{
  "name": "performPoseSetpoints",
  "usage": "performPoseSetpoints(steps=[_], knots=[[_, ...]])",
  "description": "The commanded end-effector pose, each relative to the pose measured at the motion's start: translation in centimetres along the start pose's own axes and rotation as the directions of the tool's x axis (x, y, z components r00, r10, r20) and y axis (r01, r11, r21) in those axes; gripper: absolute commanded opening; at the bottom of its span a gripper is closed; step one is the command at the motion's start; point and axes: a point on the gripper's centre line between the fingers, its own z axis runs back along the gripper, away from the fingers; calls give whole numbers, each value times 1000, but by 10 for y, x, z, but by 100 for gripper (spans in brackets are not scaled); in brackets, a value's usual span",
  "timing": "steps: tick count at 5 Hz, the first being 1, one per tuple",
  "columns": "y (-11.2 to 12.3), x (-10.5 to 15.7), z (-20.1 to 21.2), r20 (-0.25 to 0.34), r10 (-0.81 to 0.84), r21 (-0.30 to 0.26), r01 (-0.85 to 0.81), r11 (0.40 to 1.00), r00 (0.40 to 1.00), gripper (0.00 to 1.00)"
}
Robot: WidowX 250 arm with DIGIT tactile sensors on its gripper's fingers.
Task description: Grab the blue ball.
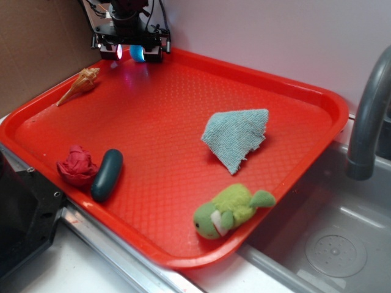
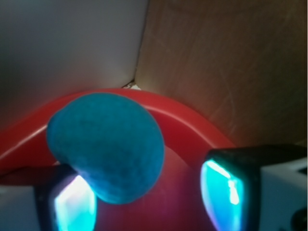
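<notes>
Now, with your pincer (image 2: 149,192) standing apart around the small teal-blue knitted ball (image 2: 108,147) at the red plastic tray's (image 1: 183,122) far corner, centre it before closing gently.

Exterior view is reading evenly lit and a bit soft, with glare sheening off the red tray (image 1: 183,122) toward 12 o'clock. Wrist view is running dim and blurred; the fingers (image 2: 224,192) are glowing cyan at 5 and 7 o'clock.
</notes>
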Motion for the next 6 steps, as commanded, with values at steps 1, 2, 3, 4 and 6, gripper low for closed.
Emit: performPoseSetpoints(steps=[1, 2, 3, 4, 6], knots=[[-4, 26, 19, 113, -18, -80, 27, 996, 993, 0], [3, 16, 45, 121, -29, -147, 47, 988, 992, 0], [17, -2, 76, 136, -13, -186, 38, 982, 991, 0], [29, -15, 96, 112, -37, -224, 61, 973, 993, 0], [14, 2, 74, 128, -74, -186, 97, 978, 989, 100]])
